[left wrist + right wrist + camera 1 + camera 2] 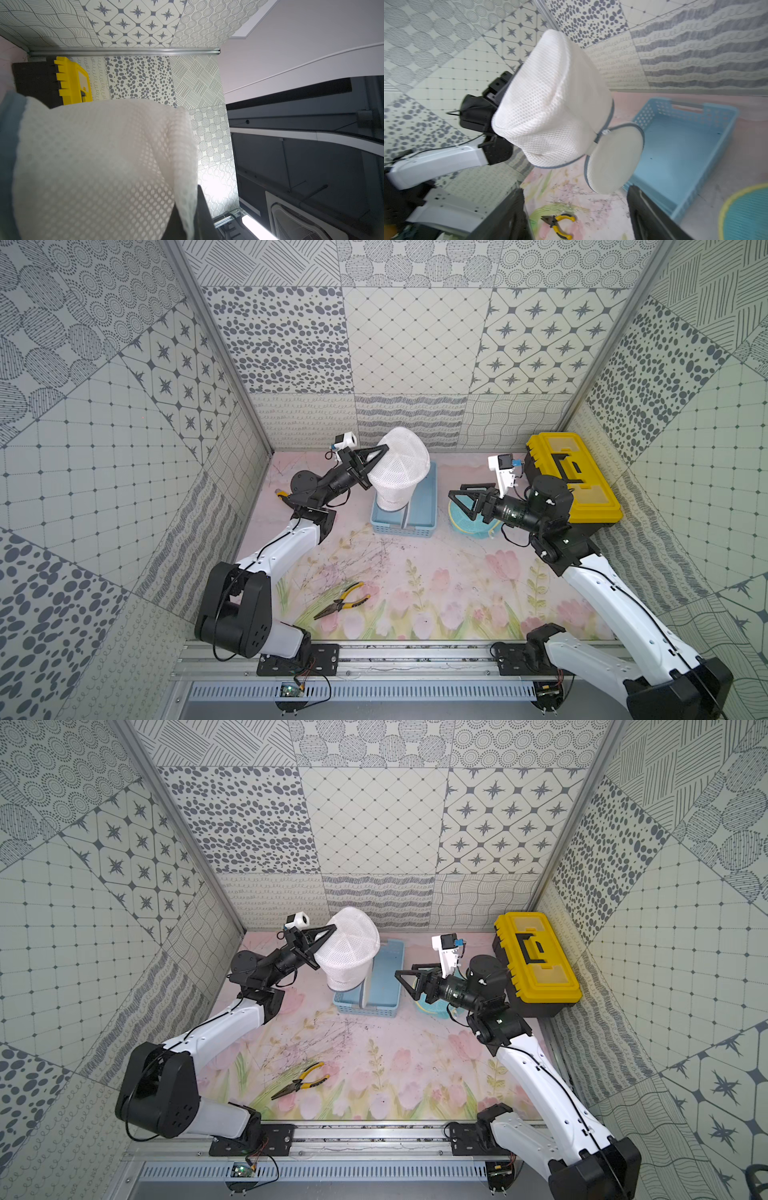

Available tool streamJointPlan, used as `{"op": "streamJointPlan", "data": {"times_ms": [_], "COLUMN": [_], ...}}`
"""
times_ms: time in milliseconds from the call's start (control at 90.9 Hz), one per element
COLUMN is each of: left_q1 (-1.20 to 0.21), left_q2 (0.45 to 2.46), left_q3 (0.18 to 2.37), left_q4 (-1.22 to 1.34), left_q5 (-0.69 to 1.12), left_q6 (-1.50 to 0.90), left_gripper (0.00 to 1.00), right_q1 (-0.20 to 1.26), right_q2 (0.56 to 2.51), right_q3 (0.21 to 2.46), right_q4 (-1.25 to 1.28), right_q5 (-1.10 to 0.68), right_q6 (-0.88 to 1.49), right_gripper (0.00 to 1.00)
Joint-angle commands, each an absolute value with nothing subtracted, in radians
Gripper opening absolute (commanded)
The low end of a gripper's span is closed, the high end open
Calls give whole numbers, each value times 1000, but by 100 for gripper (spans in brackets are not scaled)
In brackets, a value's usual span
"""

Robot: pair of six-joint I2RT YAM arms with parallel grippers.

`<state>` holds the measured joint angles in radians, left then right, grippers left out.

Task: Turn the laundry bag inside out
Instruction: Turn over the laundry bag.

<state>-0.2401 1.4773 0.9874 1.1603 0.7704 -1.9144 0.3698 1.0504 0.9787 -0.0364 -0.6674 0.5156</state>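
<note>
Left gripper (380,452): jaws pinched shut on a fold of the laundry bag (399,466), holding it raised above the floor mat (415,572). In the left wrist view the white mesh fills much of the lower left of the frame; only the inner edges of the fingers (202,214) show beside the clamped fold, and the gripper body is cut off.

Right gripper (457,499): jaws spread wide, holding nothing, well apart from the bag. In the right wrist view only the two finger tips enter the frame.

Laundry bag: hangs in the air over the near left part of the blue basket (430,506). Its round flap (614,158), trimmed in grey, dangles at the lower end. Whether the bag touches the basket cannot be told. The bag hides part of the basket's interior in both top views; the interior visible in the right wrist view holds no items.

The right arm covers much of the teal round mat (467,524) beside the basket.

Yellow toolbox (569,477): lid closed, contents hidden.

Pliers (343,603): lying on the floor mat, near the front.
</note>
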Motion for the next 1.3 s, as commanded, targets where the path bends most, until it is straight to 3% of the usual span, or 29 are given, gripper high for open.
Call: {"op": "streamJointPlan", "data": {"times_ms": [0,286,407,451,484,539,572,605,693,748,891,1002,1288], "left_q1": [-232,-239,-244,-246,-248,-244,-241,-237,-216,-201,-204,-257,-521], "left_q2": [1509,1528,1531,1532,1530,1521,1514,1505,1461,1408,1192,1050,973], "left_q3": [1034,1008,1021,1034,1038,1037,1042,1043,1011,989,934,858,857], "left_q4": [1272,1281,1249,1199,1138,1072,1032,966,852,763,360,222,-148], "left_q5": [1029,1072,1091,1114,1122,1117,1110,1098,1030,982,777,635,253], "left_q6": [-1888,-1867,-1839,-1808,-1776,-1729,-1698,-1663,-1566,-1479,-1077,-901,-534], "left_gripper": [0,0,0,0,0,0,0,3,44,60,73,77,72], "right_q1": [377,446,485,498,506,514,519,525,538,546,587,620,640], "right_q2": [1136,1321,1364,1373,1381,1384,1383,1380,1355,1325,1251,1227,1234], "right_q3": [1007,1079,1106,1109,1114,1116,1119,1121,1116,1096,1056,1040,1070], "right_q4": [172,369,369,386,399,417,419,424,456,482,480,482,510], "right_q5": [-815,-849,-827,-820,-818,-807,-786,-766,-650,-533,-209,-19,43], "right_q6": [654,794,810,825,842,873,881,893,940,974,1022,1049,1098], "right_gripper": [86,92,85,72,55,16,0,0,0,0,0,0,0]}}
